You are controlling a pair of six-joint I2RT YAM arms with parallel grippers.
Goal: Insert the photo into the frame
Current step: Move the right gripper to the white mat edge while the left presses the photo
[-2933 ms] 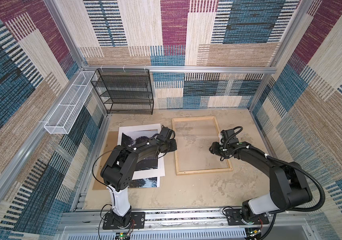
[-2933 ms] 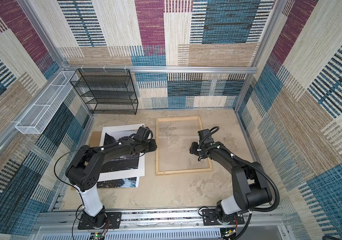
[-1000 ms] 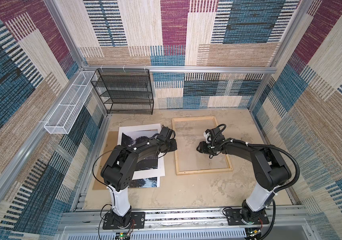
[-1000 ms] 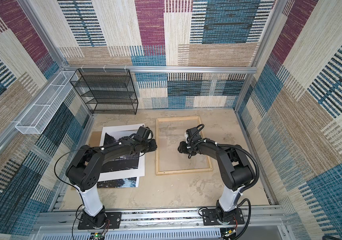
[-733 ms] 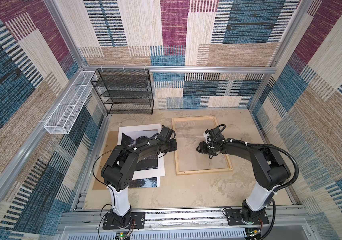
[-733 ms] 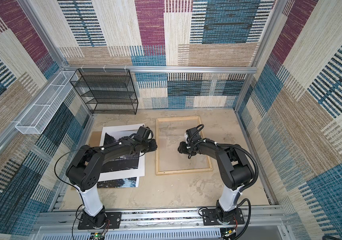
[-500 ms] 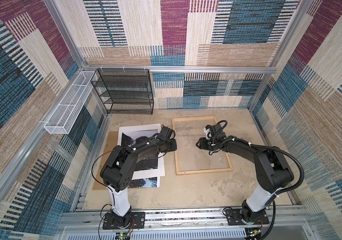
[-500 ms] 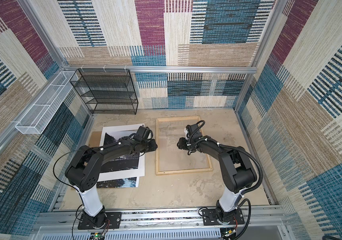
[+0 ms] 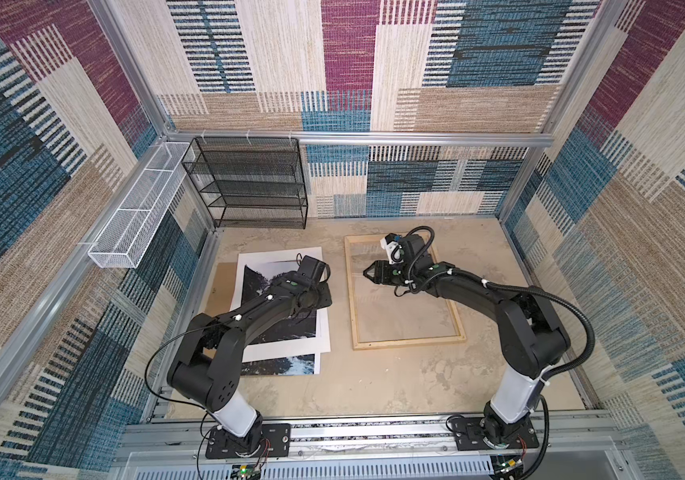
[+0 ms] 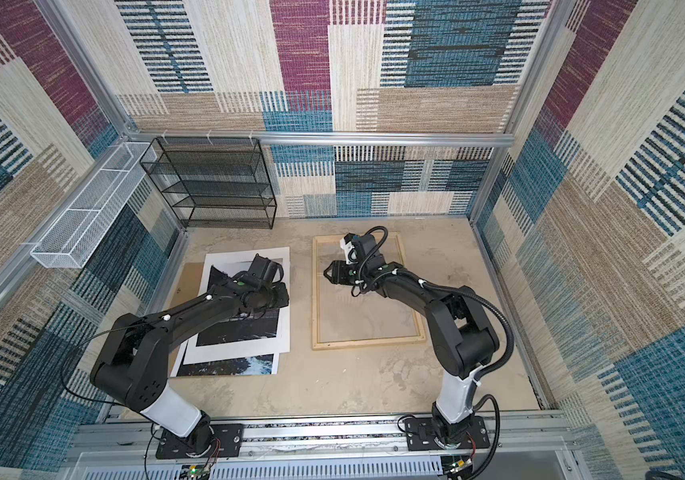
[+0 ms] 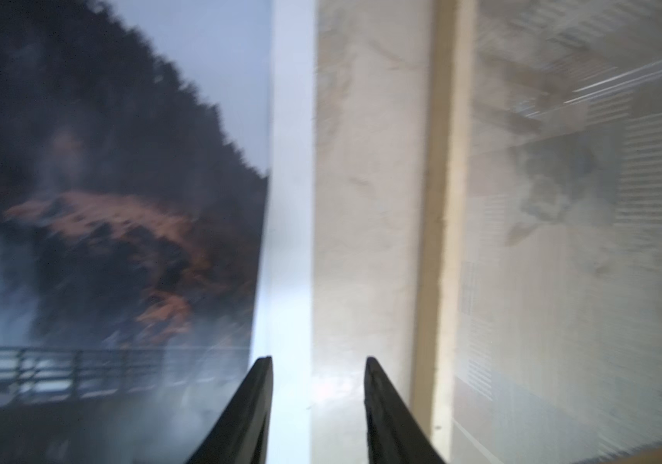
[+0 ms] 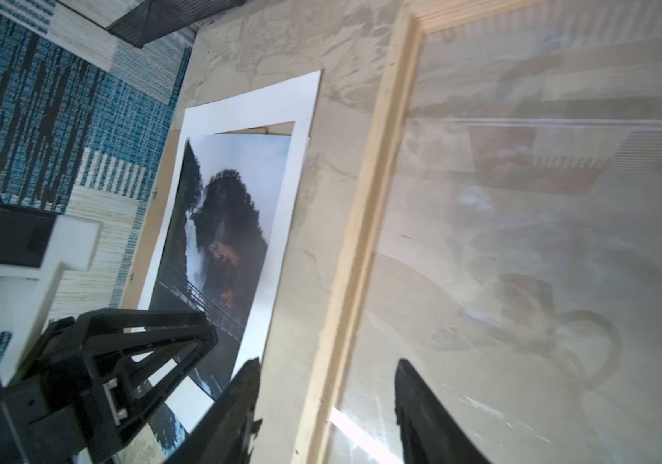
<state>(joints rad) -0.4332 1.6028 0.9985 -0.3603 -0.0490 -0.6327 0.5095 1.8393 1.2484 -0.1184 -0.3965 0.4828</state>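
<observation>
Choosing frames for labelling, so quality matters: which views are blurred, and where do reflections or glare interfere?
Left wrist view: motion-smeared throughout, the dark waterfall paper photo soft, wall stripes mirrored in the clear pane of the pale wooden frame. Right wrist view: sharper, yet the pane carries a cable's reflection and a bright glare streak. Both top views: sharp, evenly lit.

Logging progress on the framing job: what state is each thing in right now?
frame: lying flat, nothing in it.
photo: flat, face up, outside the frame, partly under the white mat.
white mat: lying on the photo.
backing board: flat, under both.
left gripper: open over the mat's edge, holding nothing.
right gripper: open over the frame, holding nothing.
</observation>
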